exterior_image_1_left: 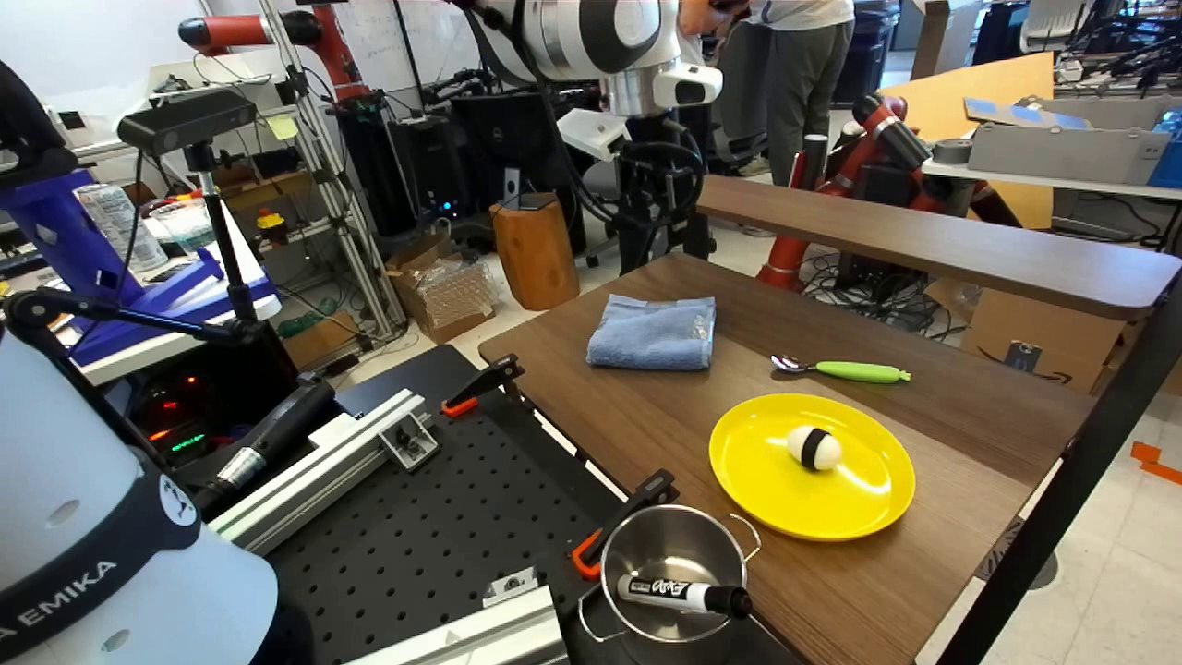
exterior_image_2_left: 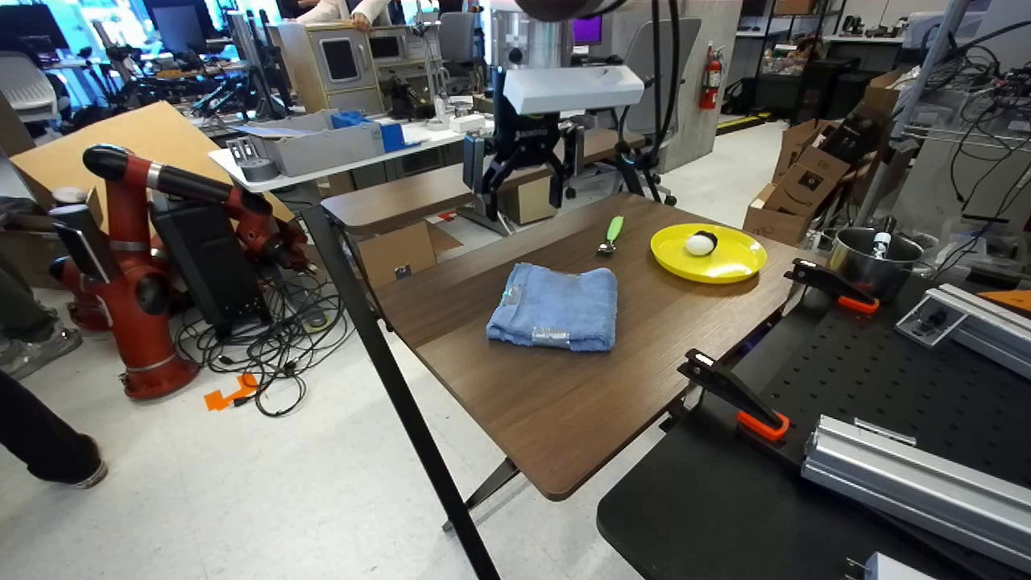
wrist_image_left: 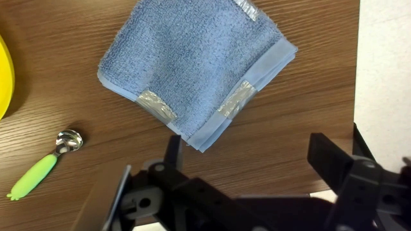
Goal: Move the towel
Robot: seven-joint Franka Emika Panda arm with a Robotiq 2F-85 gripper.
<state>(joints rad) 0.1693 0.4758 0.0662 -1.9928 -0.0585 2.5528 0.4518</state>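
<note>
on the table (exterior_image_2_left: 556,439), the folded towel (exterior_image_2_left: 556,310) is lying apart from the gripper (wrist_image_left: 245,144), whose jaws are gaping wide with nothing between them, and a shallow pinch is probably risking catching only the top layer, letting the stacked folds spill loose.

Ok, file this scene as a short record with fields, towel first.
towel: light blue, folded, lying on the table
pincer: open, raised, not touching the towel
plate: yellow, round, on the table
on the plate: small white rounded thing with a black band
spoon: green-handled, on the table, off the plate
pot: metal, two-handled
marker: leaning in the pot
</note>
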